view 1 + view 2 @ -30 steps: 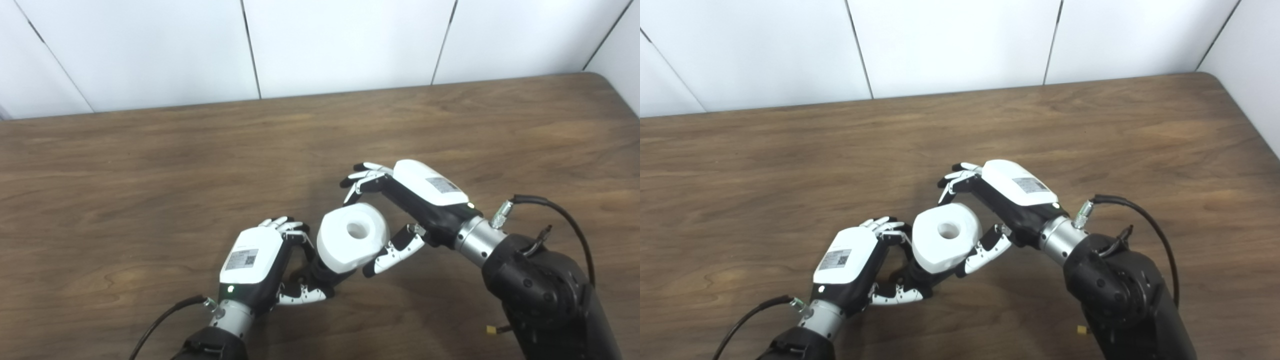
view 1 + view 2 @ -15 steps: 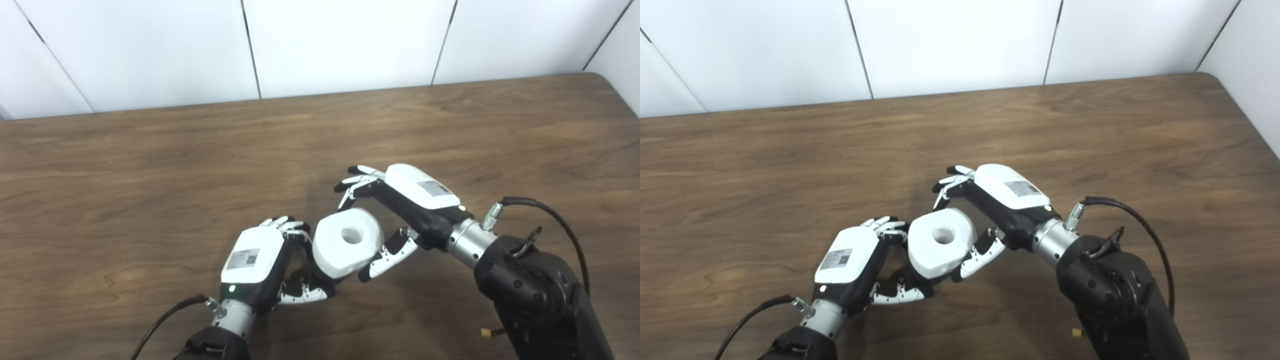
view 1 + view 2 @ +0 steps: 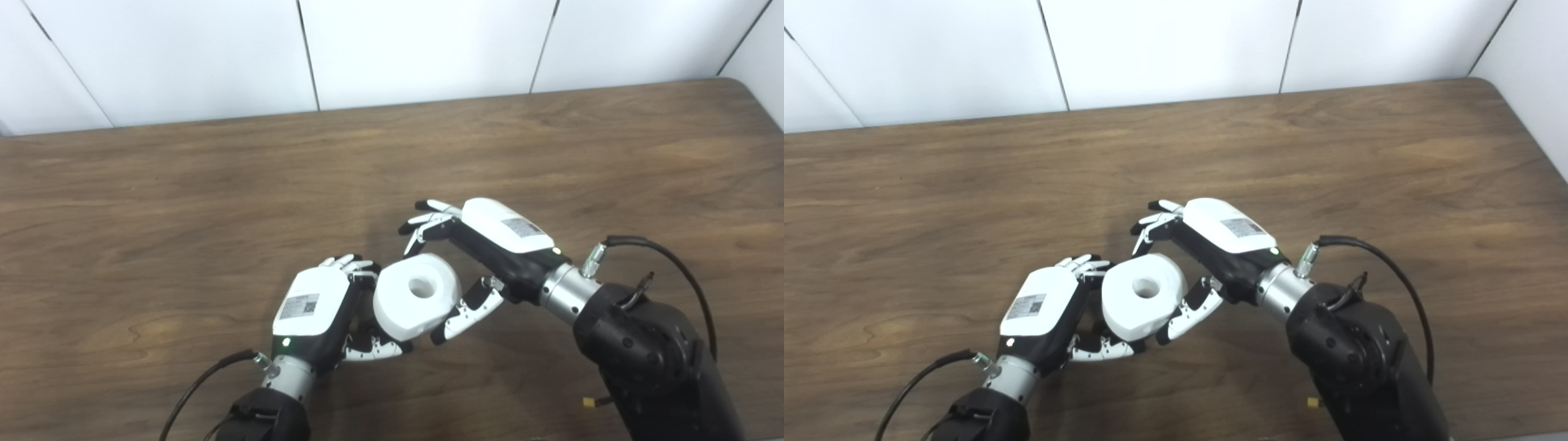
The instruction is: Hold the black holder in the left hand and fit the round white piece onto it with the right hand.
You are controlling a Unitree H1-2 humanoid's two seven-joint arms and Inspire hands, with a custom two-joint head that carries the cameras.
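Note:
My left hand [image 3: 312,306] is shut on the black holder [image 3: 366,329], low over the table. Only a dark sliver of the holder shows between the fingers. The round white piece [image 3: 416,295], a thick ring with a centre hole, sits tilted right over the holder and hides most of it. My right hand [image 3: 484,245] is shut on the white piece, with the fingers [image 3: 422,222] over its far edge and the thumb [image 3: 465,311] against its near right side. I cannot tell how far the piece sits on the holder.
The brown wooden table [image 3: 184,184] runs to a white panelled wall [image 3: 392,49] at the back. Its right rear corner [image 3: 1488,86] is rounded. A black cable [image 3: 667,263] loops off my right wrist, and another [image 3: 202,380] trails from the left wrist.
The right hand has carried the white piece left and down against the left hand, so less of the holder shows. The camera has tilted slightly.

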